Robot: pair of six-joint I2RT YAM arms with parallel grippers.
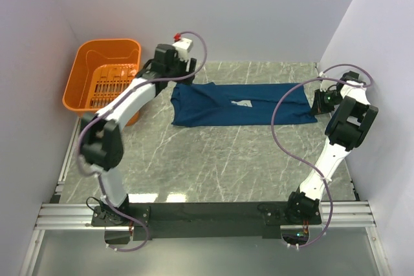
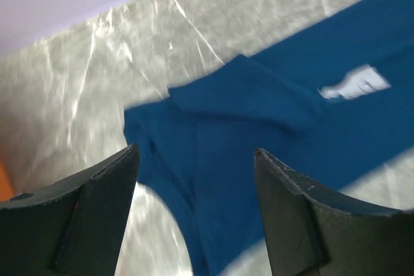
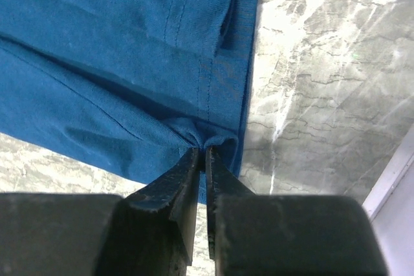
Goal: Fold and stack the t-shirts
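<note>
One dark blue t-shirt (image 1: 242, 103) lies spread as a long strip across the back of the table, its small white print facing up. My left gripper (image 1: 183, 77) hovers open above the shirt's left end; the left wrist view shows the blue cloth (image 2: 259, 140) between and beyond its spread fingers, with nothing held. My right gripper (image 1: 319, 101) is at the shirt's right end. In the right wrist view it (image 3: 204, 150) is shut on a pinched fold of the shirt's hem (image 3: 194, 69).
An orange plastic basket (image 1: 103, 79) stands at the back left, partly off the marble table. White walls close in the back and both sides. The right table edge (image 3: 388, 179) lies close to my right gripper.
</note>
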